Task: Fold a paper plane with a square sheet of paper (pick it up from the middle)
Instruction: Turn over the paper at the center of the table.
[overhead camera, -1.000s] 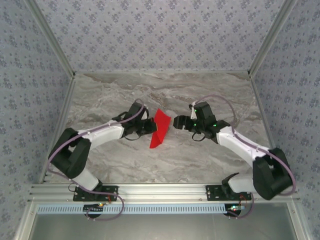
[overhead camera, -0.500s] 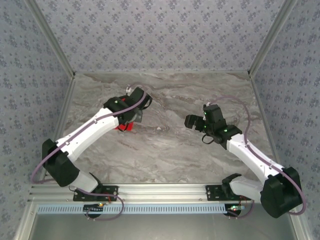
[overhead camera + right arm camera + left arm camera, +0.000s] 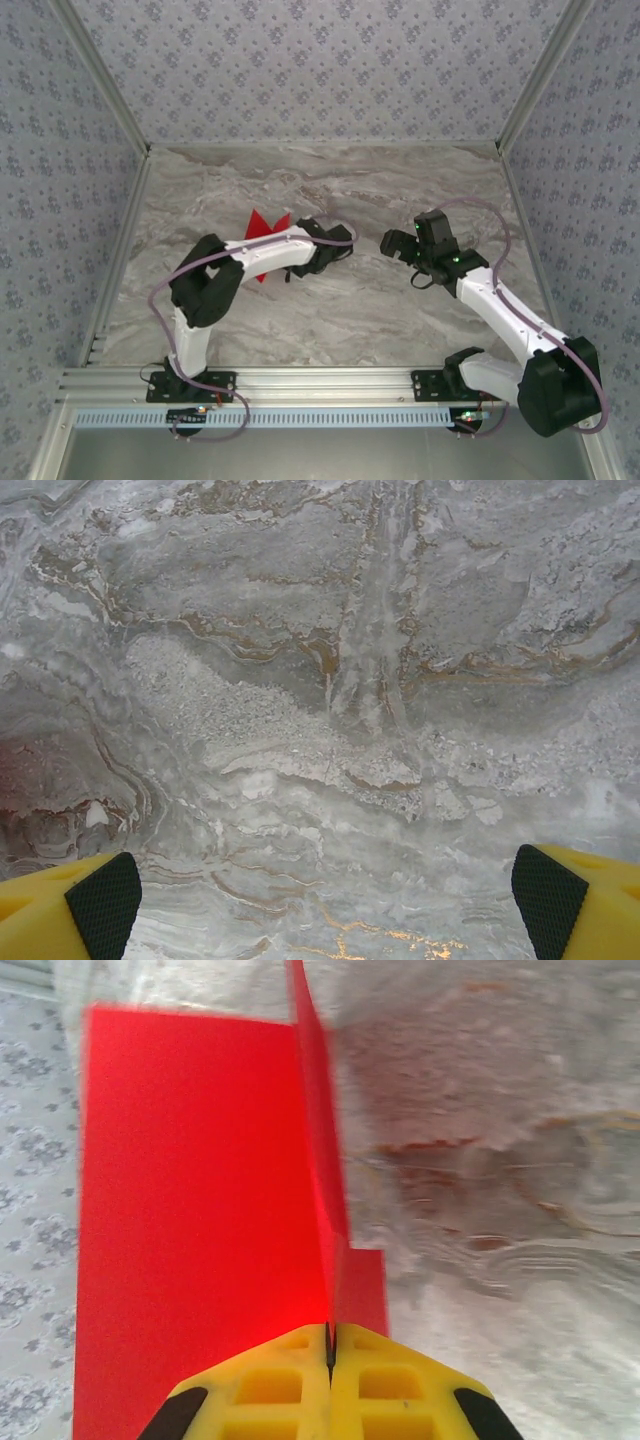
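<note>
The square sheet of paper point(image 3: 190, 1210) is bright red and folded, with one flat panel and an upright ridge point(image 3: 318, 1160) running away from the camera. My left gripper point(image 3: 329, 1345) is shut on the near end of that ridge, its yellow fingers point(image 3: 270, 1385) pressed together. From above, red paper point(image 3: 264, 226) pokes out on both sides of my left forearm point(image 3: 270, 252), left of the table's centre; the forearm hides the rest of its outline. My right gripper point(image 3: 388, 241) hovers open right of centre, apart from the paper, with bare marble between its fingertips point(image 3: 105, 900).
The marble table point(image 3: 330, 320) is boxed in by patterned walls point(image 3: 320, 70) at the back and sides. An aluminium rail point(image 3: 330, 385) with both arm bases runs along the near edge. My left elbow point(image 3: 205, 285) is bent low at the front left.
The red paper has travelled from the table's centre to the left, held by my left gripper, and that arm's elbow has folded toward its base. My right gripper has opened fully and backed off right.
</note>
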Tool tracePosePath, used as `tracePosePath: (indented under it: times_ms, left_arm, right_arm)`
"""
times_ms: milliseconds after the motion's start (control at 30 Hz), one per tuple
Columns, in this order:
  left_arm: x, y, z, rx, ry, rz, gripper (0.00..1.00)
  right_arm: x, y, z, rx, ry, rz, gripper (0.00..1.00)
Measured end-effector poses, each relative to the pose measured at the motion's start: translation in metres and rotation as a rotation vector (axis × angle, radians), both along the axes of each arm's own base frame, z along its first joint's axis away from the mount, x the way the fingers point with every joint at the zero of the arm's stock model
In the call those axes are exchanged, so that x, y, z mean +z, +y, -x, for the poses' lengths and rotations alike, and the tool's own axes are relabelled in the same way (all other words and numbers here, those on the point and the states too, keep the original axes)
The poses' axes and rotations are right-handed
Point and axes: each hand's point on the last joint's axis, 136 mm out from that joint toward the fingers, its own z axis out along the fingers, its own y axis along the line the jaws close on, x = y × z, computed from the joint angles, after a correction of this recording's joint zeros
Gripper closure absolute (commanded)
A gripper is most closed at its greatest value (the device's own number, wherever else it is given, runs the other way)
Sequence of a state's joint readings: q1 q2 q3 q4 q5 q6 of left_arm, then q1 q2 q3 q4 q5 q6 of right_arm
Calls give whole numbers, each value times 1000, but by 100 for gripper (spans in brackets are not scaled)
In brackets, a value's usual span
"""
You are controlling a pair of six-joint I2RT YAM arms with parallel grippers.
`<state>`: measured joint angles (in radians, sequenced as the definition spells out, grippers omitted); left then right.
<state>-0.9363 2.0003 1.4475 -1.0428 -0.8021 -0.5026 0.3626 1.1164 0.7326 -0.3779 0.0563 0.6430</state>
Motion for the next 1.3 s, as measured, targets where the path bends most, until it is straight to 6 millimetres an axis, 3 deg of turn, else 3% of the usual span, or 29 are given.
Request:
tracePosePath:
  times_ms: [300,633,767,933,1000,1100,1200,1300]
  left_arm:
    - [-32,-49,14,-7,89,227,89]
    - [-46,-89,26,-2,199,456,55]
    - [-31,-111,35,-21,247,599,45]
    - [24,-130,45,-66,255,866,37]
    - [47,-128,44,-69,240,975,32]
    - [73,-110,38,-46,193,1100,22]
    - [86,-79,28,11,113,1161,11]
    - [89,-39,23,101,18,1174,4]
  right_arm:
    - [-12,-11,4,-37,36,3,0]
    - [-20,-15,8,-66,68,-23,0]
    - [-22,-15,8,-71,77,-33,0]
    - [-26,-13,9,-66,94,-41,1]
    - [-29,-12,9,-59,105,-45,3]
    - [-32,-6,9,-39,124,-54,5]
    - [-29,9,5,5,128,-59,5]
    - [-21,41,1,106,121,-51,5]
